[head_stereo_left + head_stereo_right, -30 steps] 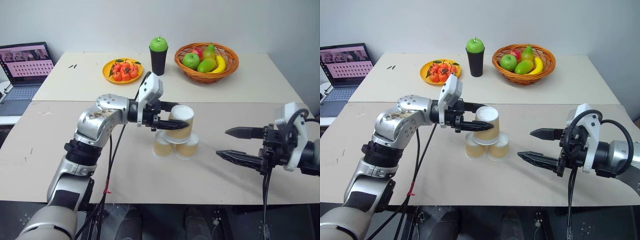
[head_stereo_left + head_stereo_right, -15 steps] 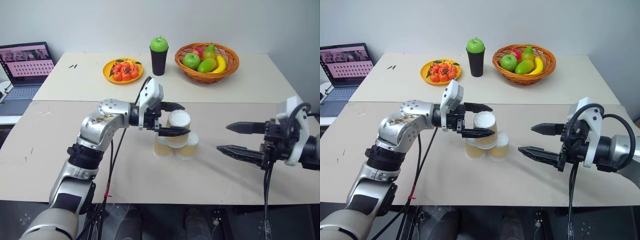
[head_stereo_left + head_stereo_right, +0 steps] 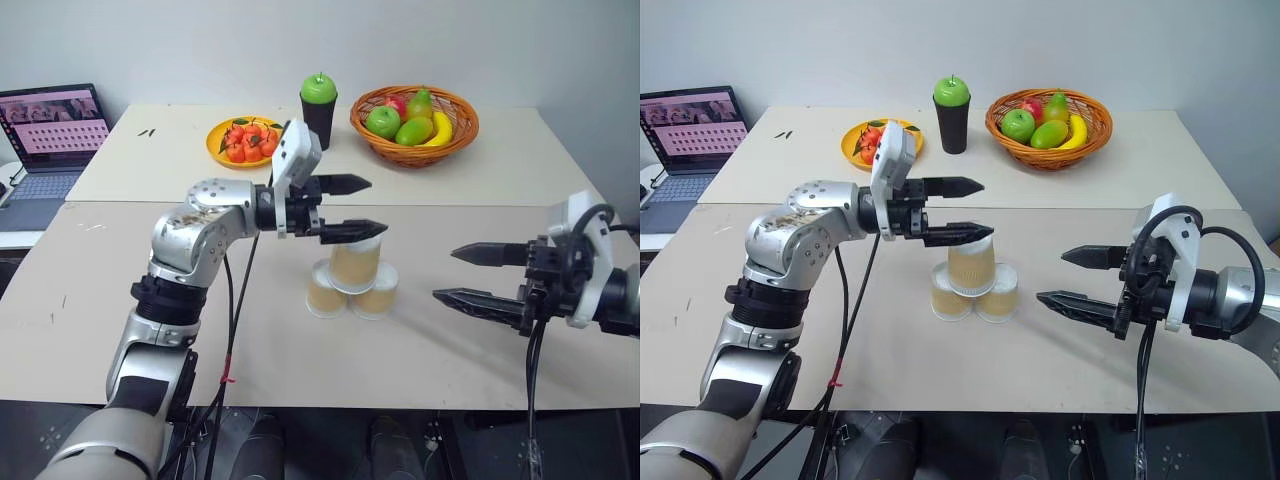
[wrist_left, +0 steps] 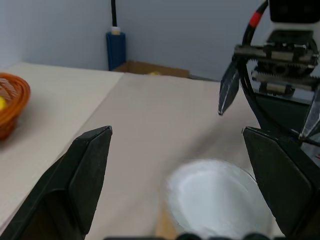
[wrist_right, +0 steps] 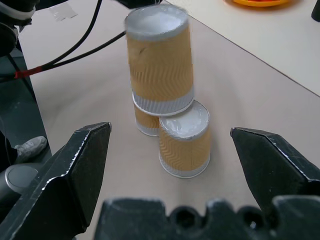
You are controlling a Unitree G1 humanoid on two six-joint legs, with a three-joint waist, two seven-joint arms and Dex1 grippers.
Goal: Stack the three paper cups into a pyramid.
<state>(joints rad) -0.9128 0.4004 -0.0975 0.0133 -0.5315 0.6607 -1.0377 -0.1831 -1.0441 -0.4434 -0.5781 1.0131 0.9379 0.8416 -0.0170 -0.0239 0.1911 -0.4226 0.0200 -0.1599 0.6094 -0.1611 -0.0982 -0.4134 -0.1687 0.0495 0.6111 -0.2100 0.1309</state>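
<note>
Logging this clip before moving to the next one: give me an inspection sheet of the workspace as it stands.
Surface: two beige tables pushed together.
Job's things: three paper cups form a pyramid, two side by side below, top cup resting across them, upside down.
Clutter: orange plate of red fruit, black cup with green apple, wicker fruit basket, all on the far table.
Grippers: left gripper open, just above the top cup, holding nothing; right gripper open, off to the right of the stack, empty.
Cables: black cables hang along the left arm.
Surroundings: open laptop at far left; plain wall behind.
</note>
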